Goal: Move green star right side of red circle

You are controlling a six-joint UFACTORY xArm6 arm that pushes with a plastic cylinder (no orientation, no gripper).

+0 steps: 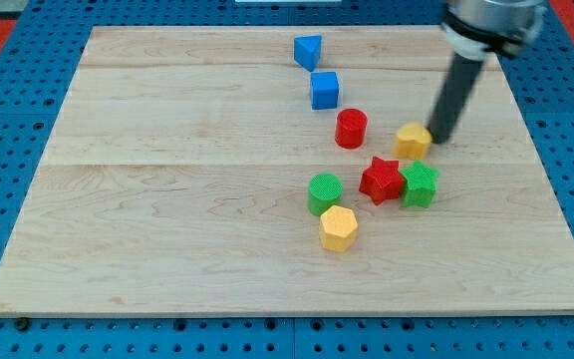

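Green star (420, 184) lies on the wooden board (167, 199) at about four o'clock from the red circle (351, 129), touching the red star (381, 179) at its nine o'clock. My tip (439, 138), a bare rod with no pincer to release or clench, sits just at three o'clock of the yellow block (414, 141), at twelve o'clock from the green star. Nothing here serves as a container; all blocks rest loose on the board.
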